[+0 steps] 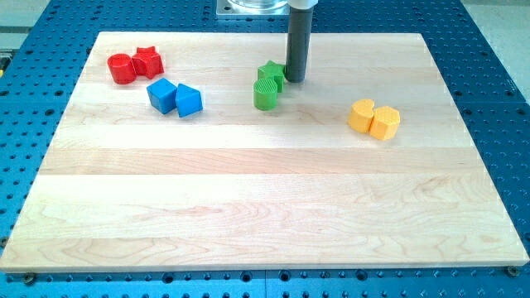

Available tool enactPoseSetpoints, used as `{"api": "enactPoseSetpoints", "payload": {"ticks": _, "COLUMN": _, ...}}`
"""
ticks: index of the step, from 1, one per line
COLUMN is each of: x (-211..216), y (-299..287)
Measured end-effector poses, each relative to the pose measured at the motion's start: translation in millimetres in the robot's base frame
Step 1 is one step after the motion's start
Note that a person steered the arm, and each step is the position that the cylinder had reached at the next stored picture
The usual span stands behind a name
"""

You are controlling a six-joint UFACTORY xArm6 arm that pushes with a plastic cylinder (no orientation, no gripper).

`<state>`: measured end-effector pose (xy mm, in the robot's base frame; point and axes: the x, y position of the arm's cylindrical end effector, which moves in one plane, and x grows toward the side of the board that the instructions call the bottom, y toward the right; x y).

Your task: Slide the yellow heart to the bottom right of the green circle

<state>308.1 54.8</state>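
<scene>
The yellow heart lies on the right half of the wooden board, touching a yellow hexagon on its right. The green circle stands near the top middle, with a green star touching it just above. My tip is down on the board right beside the green star's right side, above and to the right of the green circle. The yellow heart is far to the right of the tip and a little lower.
A red circle and a red star sit together at the top left. A blue cube and a blue triangle block lie just below them. A blue perforated table surrounds the board.
</scene>
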Motion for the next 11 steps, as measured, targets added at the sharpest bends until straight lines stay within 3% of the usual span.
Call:
{"api": "enactPoseSetpoints", "payload": {"ticks": 2, "x": 0.0, "y": -26.9}}
{"api": "enactPoseSetpoints", "payload": {"ticks": 3, "x": -3.9, "y": 12.6}}
{"api": "enactPoseSetpoints", "payload": {"ticks": 4, "x": 3.4, "y": 134.8}}
{"api": "enactPoseSetpoints", "payload": {"ticks": 5, "x": 45.6, "y": 207.7}}
{"api": "enactPoseSetpoints", "payload": {"ticks": 6, "x": 101.0, "y": 204.6}}
{"api": "enactPoseSetpoints", "payload": {"ticks": 9, "x": 107.4, "y": 24.0}}
{"api": "enactPoseSetpoints", "payload": {"ticks": 11, "x": 90.6, "y": 27.3}}
